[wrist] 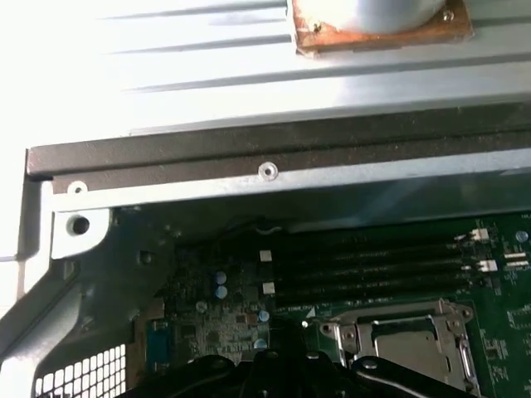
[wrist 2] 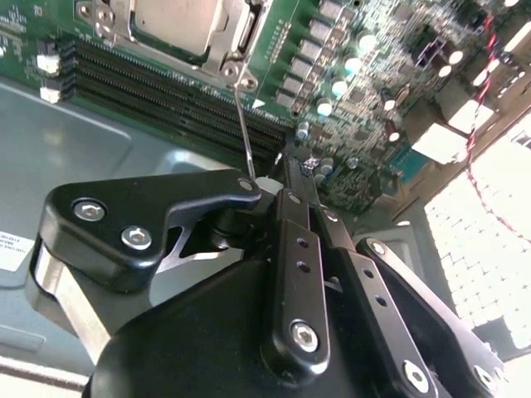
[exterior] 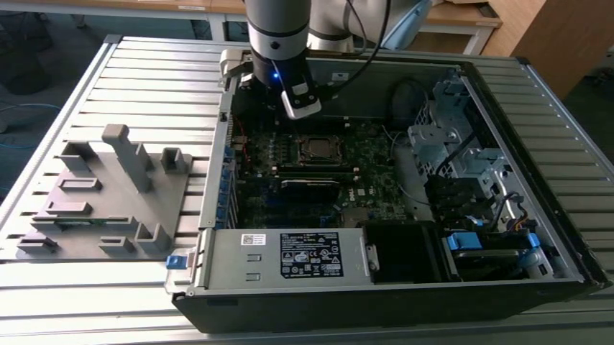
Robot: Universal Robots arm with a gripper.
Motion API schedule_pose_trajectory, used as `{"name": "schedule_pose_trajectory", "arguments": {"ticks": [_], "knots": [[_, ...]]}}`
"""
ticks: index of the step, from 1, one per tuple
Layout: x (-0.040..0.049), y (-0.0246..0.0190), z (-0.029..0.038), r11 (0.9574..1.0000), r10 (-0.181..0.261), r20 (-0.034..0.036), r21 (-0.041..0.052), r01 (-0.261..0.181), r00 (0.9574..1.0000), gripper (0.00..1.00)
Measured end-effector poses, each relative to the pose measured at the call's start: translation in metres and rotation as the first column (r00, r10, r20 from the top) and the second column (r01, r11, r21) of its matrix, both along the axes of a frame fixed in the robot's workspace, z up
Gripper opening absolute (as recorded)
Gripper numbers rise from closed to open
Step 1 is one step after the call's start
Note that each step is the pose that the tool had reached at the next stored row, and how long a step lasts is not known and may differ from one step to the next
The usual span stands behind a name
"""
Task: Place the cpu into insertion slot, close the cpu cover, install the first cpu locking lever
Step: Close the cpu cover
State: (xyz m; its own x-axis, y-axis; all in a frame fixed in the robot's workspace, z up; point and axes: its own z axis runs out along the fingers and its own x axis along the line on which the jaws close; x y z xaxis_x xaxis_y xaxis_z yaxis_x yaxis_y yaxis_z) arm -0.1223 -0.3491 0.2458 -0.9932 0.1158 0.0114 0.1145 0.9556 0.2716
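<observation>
Bench (exterior: 144, 72): one, slatted metal. Computer case (exterior: 384, 302): one, lying open on the bench. Grey fixture (exterior: 106, 194): one, at 9 o'clock of the case. Arm (exterior: 278, 29): one, entering the case from 12 o'clock. Claw (wrist 2: 264, 184): one, tips drawn together beside the free end of the locking lever, just off the socket at 11 o'clock in the exterior view. Cpu cover (wrist 2: 222, 46): one, apparently lying flat; likely stiff thin sheet, swinging on its hinge only. Cpu (wrist 2: 170, 21): one, seated in the socket inside the cover frame; judged light, rigid, fragile, best handled by its edges. Locking lever (wrist 2: 242, 124): one seen, raised; probably springy, slippery wire, best taken at its tip.
</observation>
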Motion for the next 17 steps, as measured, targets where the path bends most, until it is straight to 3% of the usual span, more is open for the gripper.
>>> {"name": "schedule_pose_trajectory", "arguments": {"ticks": [3,4,8,17], "knots": [[-0.0001,-0.0004,-0.0001,0.9997,0.0,0.0,0.0256,0.0,1.0,0.1],[-0.0001,-0.0003,-0.0001,0.9996,0.0,0.0002,0.0273,0.0,1.0,0.1],[0.0014,-0.0003,-0.0002,0.9996,0.0,0.0001,0.0275,0.0,1.0,0.1],[0.0254,-0.0003,-0.0002,0.9996,0.0,-0.0018,0.0274,0.0,1.0,0.1]]}}
